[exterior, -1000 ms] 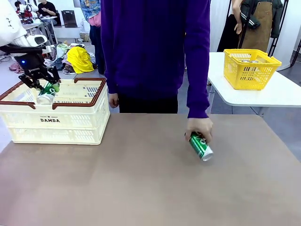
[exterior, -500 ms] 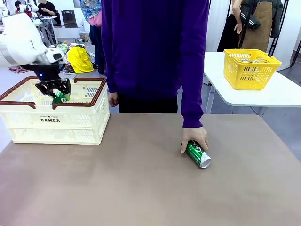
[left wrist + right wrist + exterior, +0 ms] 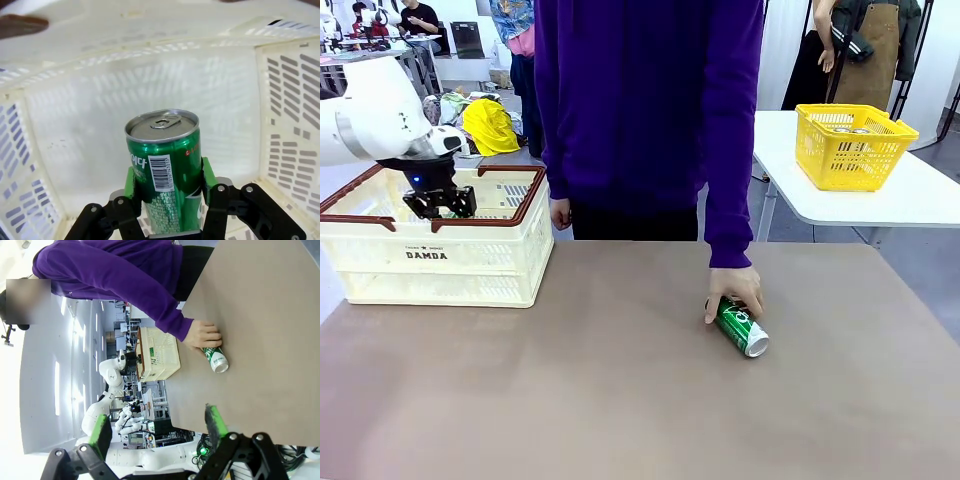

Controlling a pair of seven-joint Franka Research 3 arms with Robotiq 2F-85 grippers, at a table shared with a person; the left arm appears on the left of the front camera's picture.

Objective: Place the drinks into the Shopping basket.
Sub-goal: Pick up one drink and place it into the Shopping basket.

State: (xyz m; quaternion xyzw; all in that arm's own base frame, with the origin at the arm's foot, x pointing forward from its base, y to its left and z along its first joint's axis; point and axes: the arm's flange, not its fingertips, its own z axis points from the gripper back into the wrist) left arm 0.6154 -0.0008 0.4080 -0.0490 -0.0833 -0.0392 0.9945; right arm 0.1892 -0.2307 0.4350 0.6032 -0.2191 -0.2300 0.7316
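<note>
Basket first, from the front: the Shopping basket [image 3: 470, 262] stands at the far left corner of the surface [image 3: 580, 400], and the left tool [image 3: 440, 205] hangs inside its brown rim. Toward the right edge, a loose can [image 3: 742, 327] lies on its side under the person's hand [image 3: 733, 289]. Its long axis slants from the far side toward the near right corner, silver end nearest the robot.

Left wrist view: the left tool is clenched on a green can [image 3: 165, 160], with pads on either side of its body. The can's long axis runs across the fingers, tab end aimed at the basket's slotted inside, apart from it. Letting go is probably the coming move, and the can would drop on its side.

Right wrist view: the right tool [image 3: 159, 426] is released, grasping nothing. It is well apart from the loose can, which lies ahead of it with the hand resting on it. The right arm looks the nearer one for that can.
</note>
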